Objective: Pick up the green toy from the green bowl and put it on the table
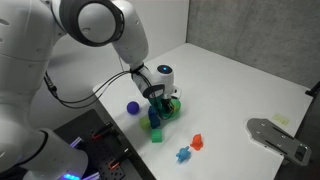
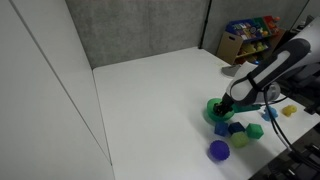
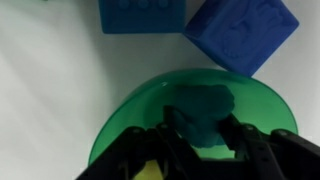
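One arm (image 1: 100,25) bent down over green bowl (image 3: 120,125); gripper (image 3: 205,125) straddles green toy (image 3: 205,103), grip unclear.

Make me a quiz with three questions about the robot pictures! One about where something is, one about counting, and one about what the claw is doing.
1. Where is the green toy?
A. on the floor
B. in the green bowl
C. on a shelf

2. How many blue blocks does the wrist view show beyond the bowl?
A. two
B. five
C. none

3. What are the fingers of the gripper doing?
A. raised far above the bowl
B. holding a yellow cup
C. down in the bowl, one on each side of the toy

Answers:
1 B, the toy sits inside the bowl's rim.
2 A, two blue blocks show at the top of the wrist view.
3 C, a finger stands on each side of the toy; whether they squeeze it cannot be told.
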{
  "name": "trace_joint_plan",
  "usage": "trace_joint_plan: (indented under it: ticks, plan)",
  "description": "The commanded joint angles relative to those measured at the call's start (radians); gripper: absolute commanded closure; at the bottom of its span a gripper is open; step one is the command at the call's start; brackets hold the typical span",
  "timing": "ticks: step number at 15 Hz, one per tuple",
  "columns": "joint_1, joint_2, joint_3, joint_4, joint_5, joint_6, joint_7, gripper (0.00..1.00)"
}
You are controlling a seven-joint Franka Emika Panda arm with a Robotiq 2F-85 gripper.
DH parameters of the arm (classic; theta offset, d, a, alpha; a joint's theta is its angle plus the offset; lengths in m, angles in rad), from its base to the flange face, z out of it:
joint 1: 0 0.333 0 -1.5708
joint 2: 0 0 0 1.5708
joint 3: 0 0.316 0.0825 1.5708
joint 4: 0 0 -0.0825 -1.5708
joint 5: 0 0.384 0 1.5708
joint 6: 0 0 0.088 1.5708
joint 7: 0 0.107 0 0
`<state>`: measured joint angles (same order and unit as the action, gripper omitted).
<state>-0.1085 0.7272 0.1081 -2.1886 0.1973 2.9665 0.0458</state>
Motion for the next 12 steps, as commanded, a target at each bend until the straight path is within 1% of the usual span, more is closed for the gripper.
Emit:
trace_joint_plan:
  ticks: [1, 3, 7, 12]
  plan:
    - [-0.028, -0.050, 0.026, -0.026, 0.001, -0.020, -0.014, 0.77]
    - [-0.034, -0.074, 0.035, -0.040, 0.003, -0.022, -0.019, 0.79]
    - [-0.060, -0.136, 0.063, -0.075, 0.011, -0.032, -0.032, 0.79]
    - [-0.072, -0.237, 0.074, -0.130, 0.020, -0.035, -0.032, 0.79]
